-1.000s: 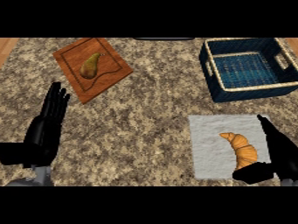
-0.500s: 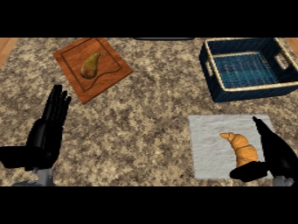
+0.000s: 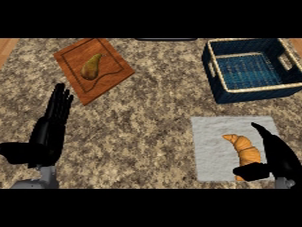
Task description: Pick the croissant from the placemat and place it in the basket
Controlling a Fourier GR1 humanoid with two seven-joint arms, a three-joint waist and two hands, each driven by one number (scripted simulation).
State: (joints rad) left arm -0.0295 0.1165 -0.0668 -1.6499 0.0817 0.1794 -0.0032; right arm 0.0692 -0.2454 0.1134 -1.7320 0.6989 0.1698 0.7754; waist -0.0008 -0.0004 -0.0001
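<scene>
With the right hand [image 3: 279, 160] spread open around the croissant's [image 3: 245, 150] near end, fingers alongside and thumb at its tip, closing there may pivot it off the placemat [image 3: 212, 133].

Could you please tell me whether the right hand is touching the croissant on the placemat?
Touching: in the head view the right hand lies along the croissant, its thumb overlapping the pastry's near end.

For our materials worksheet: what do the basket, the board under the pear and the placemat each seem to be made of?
Basket: probably woven wicker, dark blue with pale rim; weave lines show. Board: looks like wood, reddish-brown with faint grain. Placemat: seemingly cloth, pale grey and matte, lying flat under the croissant.
</scene>
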